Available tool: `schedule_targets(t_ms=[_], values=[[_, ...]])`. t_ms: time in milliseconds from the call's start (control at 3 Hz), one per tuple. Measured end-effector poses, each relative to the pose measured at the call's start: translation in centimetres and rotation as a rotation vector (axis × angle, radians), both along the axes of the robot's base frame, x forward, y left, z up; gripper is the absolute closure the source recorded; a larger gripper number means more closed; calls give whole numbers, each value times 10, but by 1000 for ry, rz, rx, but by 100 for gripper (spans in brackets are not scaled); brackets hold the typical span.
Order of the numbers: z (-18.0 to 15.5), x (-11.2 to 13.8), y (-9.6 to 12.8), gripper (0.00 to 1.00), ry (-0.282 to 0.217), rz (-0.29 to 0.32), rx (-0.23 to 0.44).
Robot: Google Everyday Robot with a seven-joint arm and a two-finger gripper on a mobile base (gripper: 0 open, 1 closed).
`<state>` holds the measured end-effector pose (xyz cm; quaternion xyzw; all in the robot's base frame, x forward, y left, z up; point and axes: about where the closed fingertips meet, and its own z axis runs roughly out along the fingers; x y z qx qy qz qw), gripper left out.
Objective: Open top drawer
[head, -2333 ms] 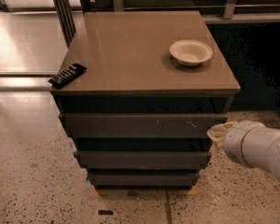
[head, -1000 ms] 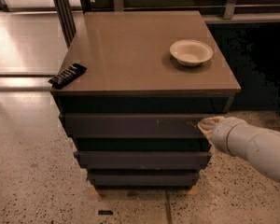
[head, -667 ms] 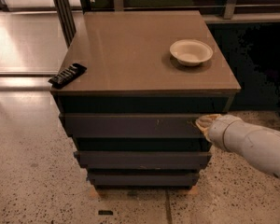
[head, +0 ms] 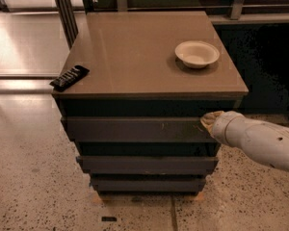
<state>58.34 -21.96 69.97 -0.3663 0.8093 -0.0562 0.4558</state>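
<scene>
The top drawer (head: 135, 129) is the widest of three dark handleless fronts, just under the brown cabinet top (head: 135, 52). It has small pale scratches toward its right end. My white arm comes in from the right. My gripper (head: 208, 120) is at the right end of the top drawer's front, near its upper edge, and seems to touch it. Two narrower drawer fronts (head: 147, 164) sit stepped back below it.
A pale shallow bowl (head: 197, 53) sits on the cabinet top at the right. A black flat object (head: 69, 77) hangs over the top's left front corner. Speckled floor lies around the cabinet. A dark metal post (head: 65, 11) stands behind it on the left.
My gripper has moved left along the drawer's right end, from just off the cabinet's right edge to over the front panel. The drawer has not visibly moved.
</scene>
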Motion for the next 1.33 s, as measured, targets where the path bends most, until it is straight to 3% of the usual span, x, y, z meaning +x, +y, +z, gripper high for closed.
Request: schedule_targets(t_ms=[1333], values=[[3,20,-7,100,1,15,-78]])
